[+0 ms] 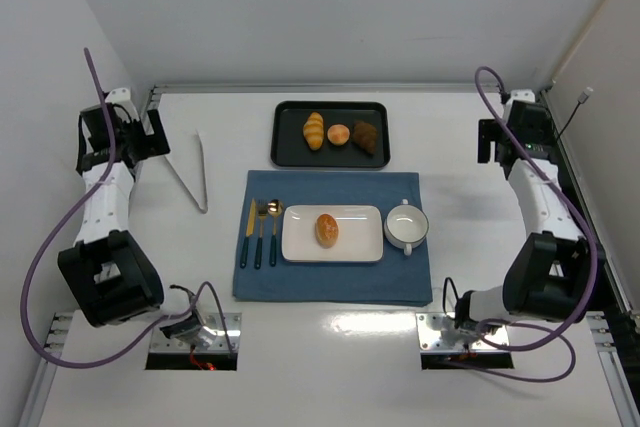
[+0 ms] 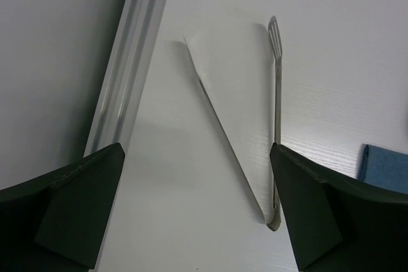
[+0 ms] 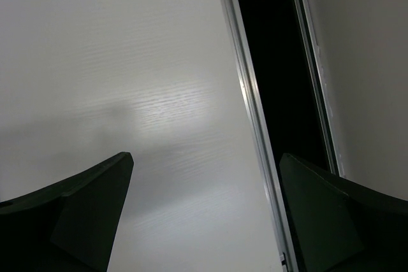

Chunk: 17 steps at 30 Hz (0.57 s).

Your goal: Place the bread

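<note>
White, smooth, faintly glossy table (image 1: 330, 347) with aluminium rails along its side edges. Left gripper (image 2: 196, 176), at the far left of the table, has its dark, wedge-shaped fingers (image 2: 83, 202) spread wide and holds nothing. Right gripper (image 3: 205, 176), at the far right beside the rail, is likewise spread wide and empty over bare tabletop. Rectangular blue cloth placemat (image 1: 330, 285) lies flat at the table's centre. Black rectangular tray (image 1: 290, 152) with rounded corners and a raised rim sits just beyond the placemat. It carries a yellow ridged roll (image 1: 314, 130), a round orange-pink bun (image 1: 339, 134) and a dark brown piece (image 1: 365, 136) in a row. White rectangular plate (image 1: 360, 237), smooth and round-cornered, rests on the placemat. Thin metal tongs (image 2: 236, 151) lie on the bare table left of the placemat, their two arms splayed in a V. White round bowl (image 1: 407, 226) stands on the placemat, right of the plate. Three pieces of cutlery (image 1: 259, 232) with dark handles lie parallel on the placemat, left of the plate. The bread (image 1: 327, 230), a small oval golden-brown bun, lies at the plate's centre, well apart from both grippers.
</note>
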### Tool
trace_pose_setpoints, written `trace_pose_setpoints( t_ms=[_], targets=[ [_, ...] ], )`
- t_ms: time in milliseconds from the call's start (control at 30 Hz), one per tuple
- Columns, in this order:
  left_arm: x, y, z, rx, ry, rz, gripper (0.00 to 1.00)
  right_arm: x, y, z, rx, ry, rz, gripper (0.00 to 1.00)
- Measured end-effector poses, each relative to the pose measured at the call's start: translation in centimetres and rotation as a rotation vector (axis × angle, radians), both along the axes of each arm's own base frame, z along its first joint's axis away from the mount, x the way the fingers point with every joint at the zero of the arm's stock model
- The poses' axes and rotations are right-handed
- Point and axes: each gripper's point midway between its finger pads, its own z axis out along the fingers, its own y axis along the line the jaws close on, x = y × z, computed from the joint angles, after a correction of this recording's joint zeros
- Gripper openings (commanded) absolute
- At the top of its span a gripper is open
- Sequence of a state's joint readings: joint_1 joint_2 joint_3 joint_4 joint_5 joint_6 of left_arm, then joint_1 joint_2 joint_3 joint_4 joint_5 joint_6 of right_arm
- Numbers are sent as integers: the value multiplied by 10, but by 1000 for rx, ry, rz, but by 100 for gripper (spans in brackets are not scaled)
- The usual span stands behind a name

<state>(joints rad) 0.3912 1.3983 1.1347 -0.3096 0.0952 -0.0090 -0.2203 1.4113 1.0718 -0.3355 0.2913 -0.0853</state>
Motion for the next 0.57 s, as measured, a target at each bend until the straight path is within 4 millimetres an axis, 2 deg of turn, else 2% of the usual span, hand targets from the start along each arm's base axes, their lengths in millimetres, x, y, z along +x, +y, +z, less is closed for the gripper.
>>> trace_pose_setpoints(
  t_ms=[100, 233, 567],
  targets=[
    [-3, -3, 7, -10, -23, -18, 100, -6, -11, -1, 21, 6, -32, 100],
    [-6, -12, 10, -30, -37, -48, 100, -4, -19, 7, 68, -16, -47, 100],
    [-8, -22, 5, -68, -31, -84, 100, -5, -24, 9, 106, -31, -53, 100]
  ],
)
